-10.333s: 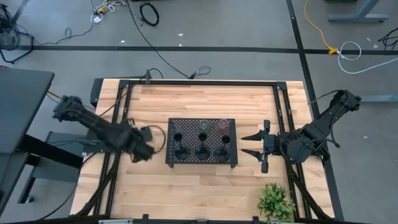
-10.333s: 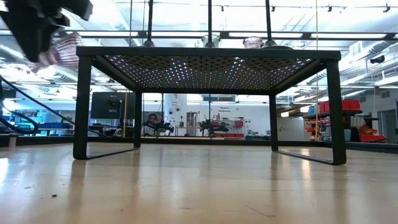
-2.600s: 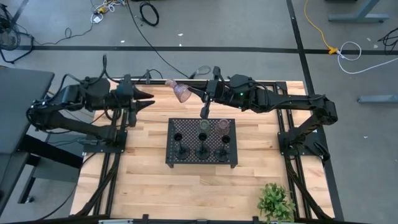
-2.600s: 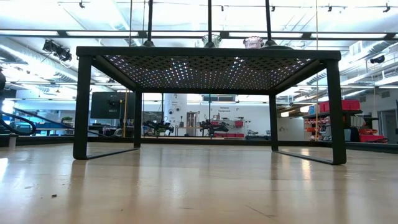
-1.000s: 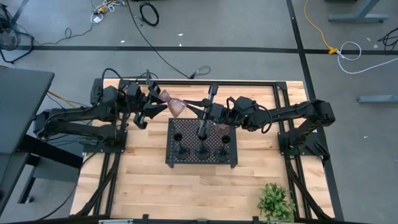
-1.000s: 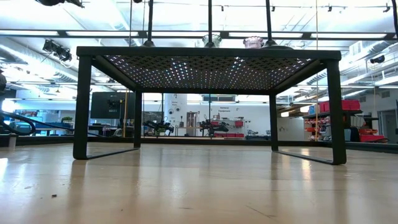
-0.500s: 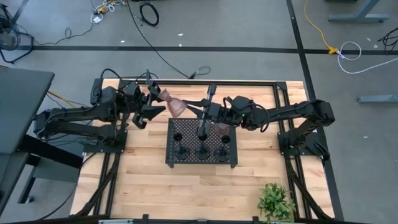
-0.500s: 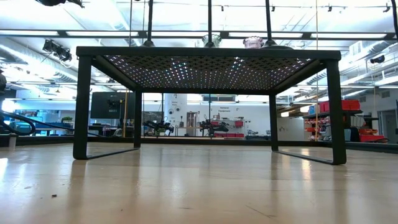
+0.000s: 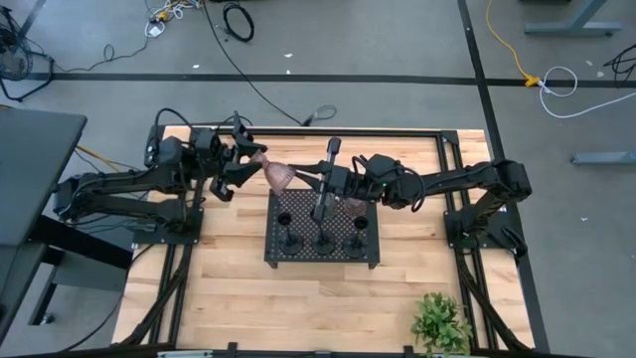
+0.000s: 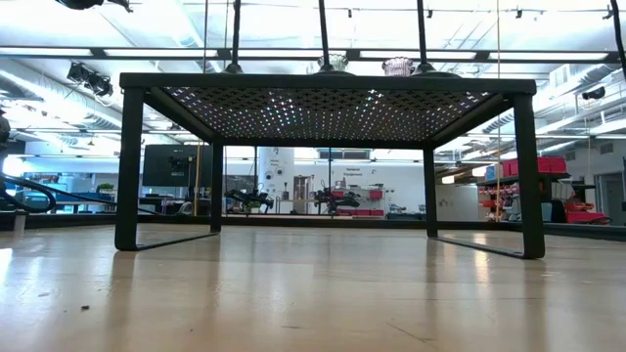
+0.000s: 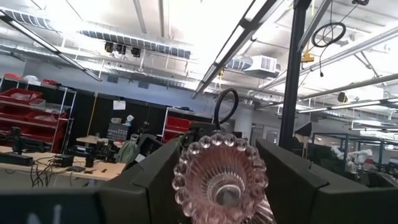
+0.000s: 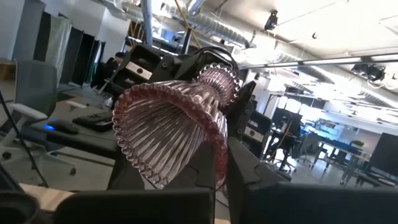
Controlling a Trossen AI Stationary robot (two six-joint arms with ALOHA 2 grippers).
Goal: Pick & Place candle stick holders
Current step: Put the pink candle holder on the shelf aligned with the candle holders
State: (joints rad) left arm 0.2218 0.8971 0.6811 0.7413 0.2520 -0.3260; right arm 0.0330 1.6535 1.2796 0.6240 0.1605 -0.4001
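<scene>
Both grippers meet above the far edge of the black tray [image 9: 273,244]. From the right, the right gripper [image 9: 320,187] holds the ribbed pink glass holder [image 9: 279,175], which lies tilted in the air. From the left, the left gripper [image 9: 244,164] has its open fingers around the holder's narrow end. Five holders stand in the tray below.
</scene>
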